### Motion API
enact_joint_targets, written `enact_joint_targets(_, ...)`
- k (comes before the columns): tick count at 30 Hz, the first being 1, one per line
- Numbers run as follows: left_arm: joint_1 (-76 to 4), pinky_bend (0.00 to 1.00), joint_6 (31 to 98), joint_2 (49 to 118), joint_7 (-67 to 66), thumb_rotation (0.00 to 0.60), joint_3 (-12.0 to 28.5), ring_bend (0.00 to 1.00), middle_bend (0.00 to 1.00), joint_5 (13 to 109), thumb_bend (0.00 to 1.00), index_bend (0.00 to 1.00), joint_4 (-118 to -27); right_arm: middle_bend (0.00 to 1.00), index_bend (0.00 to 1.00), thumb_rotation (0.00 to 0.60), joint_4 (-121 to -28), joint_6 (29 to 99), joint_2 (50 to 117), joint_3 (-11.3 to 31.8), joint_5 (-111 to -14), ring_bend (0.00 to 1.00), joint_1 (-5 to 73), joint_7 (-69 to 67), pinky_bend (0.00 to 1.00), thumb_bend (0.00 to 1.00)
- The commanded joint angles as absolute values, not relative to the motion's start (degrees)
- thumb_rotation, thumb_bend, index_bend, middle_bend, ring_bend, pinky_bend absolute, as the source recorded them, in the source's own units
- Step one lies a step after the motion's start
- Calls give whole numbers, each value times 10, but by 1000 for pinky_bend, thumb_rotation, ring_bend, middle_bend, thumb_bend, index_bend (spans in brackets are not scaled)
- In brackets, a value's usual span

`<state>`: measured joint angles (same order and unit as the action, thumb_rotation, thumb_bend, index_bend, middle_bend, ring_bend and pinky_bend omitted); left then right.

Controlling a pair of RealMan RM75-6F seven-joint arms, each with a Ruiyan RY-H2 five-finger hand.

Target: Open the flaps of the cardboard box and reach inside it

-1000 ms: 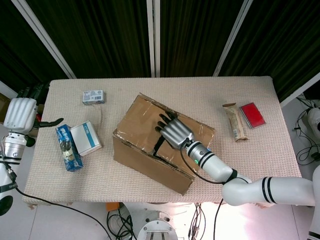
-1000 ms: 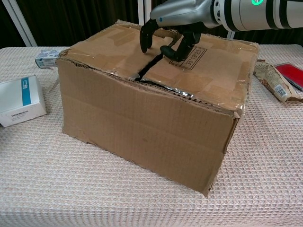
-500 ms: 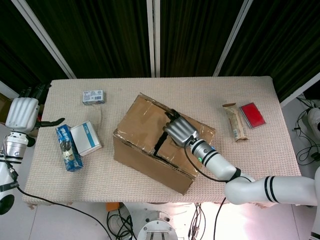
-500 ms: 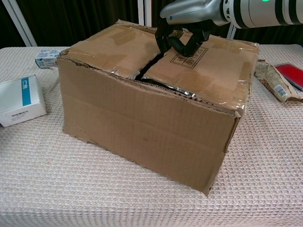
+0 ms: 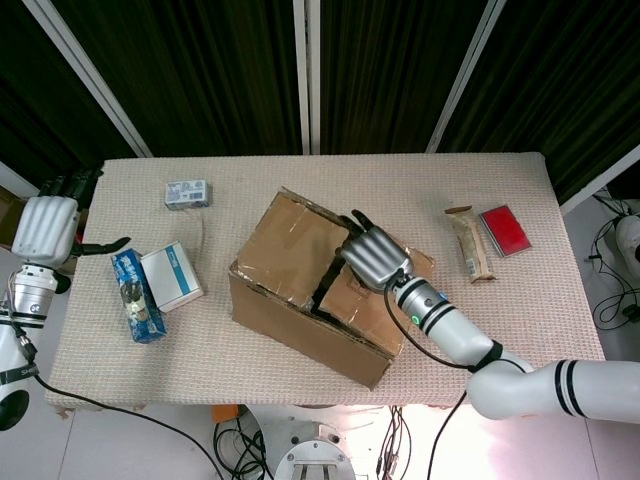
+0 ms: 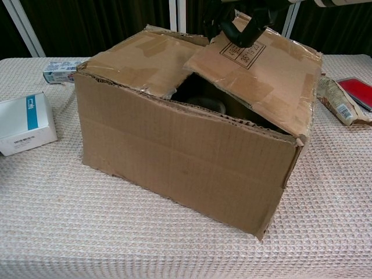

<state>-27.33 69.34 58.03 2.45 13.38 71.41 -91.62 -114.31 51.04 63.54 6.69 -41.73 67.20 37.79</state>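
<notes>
The cardboard box [image 5: 315, 295] sits at the centre of the worktop [image 5: 520, 300]; the right hand [image 5: 373, 255] grips the inner edge of the right flap [image 6: 261, 75], which is tilted up, exposing a dark gap; the left flap [image 6: 142, 61] lies flat; the left hand [image 5: 42, 226] hangs released, fingers apart, beyond the worktop's left edge.

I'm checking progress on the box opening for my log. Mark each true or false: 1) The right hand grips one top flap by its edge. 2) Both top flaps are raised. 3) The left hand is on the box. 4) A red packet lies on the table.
1) True: the right hand grips the raised flap.
2) False: the other flap lies flat.
3) False: the left hand hangs off the table's edge, apart from the cardboard box.
4) True: the red packet lies there.
</notes>
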Motion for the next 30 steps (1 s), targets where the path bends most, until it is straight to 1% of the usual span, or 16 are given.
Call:
enact_joint_targets(1, -274, 166, 691, 578, 14, 435, 135, 82, 171, 709, 73, 52, -922, 490, 507, 600, -1184, 527, 596, 72, -447, 4, 651, 355, 0, 836)
enact_joint_targets(5, -276, 166, 690, 576, -1, 435, 137, 83, 171, 703, 73, 53, -934, 491, 495, 600, -1225, 542, 551, 70, -496, 9, 618, 324, 0, 836)
enact_joint_targets(10, -277, 166, 691, 576, -17, 433, 138, 82, 170, 701, 73, 52, -950, 492, 468, 600, -1269, 569, 494, 66, -585, 11, 561, 272, 0, 836)
enact_joint_targets(15, -280, 166, 690, 573, -43, 435, 137, 82, 170, 700, 73, 52, -967, 492, 399, 600, -1302, 604, 435, 49, -689, 11, 493, 218, 0, 836)
enact_joint_targets(19, -284, 166, 692, 569, -63, 434, 142, 83, 170, 697, 73, 52, -988, 495, 387, 600, -1303, 629, 397, 27, -783, 11, 434, 164, 0, 836)
enact_joint_targets(24, -289, 166, 697, 567, -83, 433, 145, 83, 170, 697, 73, 52, -1010, 506, 360, 600, -1289, 648, 369, 0, -869, 16, 380, 106, 0, 831)
enact_joint_targets(27, -291, 166, 700, 566, -92, 433, 147, 83, 170, 699, 74, 52, -1020, 506, 340, 600, -1277, 680, 351, -14, -925, 17, 343, 65, 0, 827)
enact_joint_targets(30, -293, 166, 701, 564, -102, 433, 149, 83, 170, 696, 73, 52, -1028, 487, 304, 600, -1267, 733, 326, -28, -986, 16, 301, 26, 0, 827)
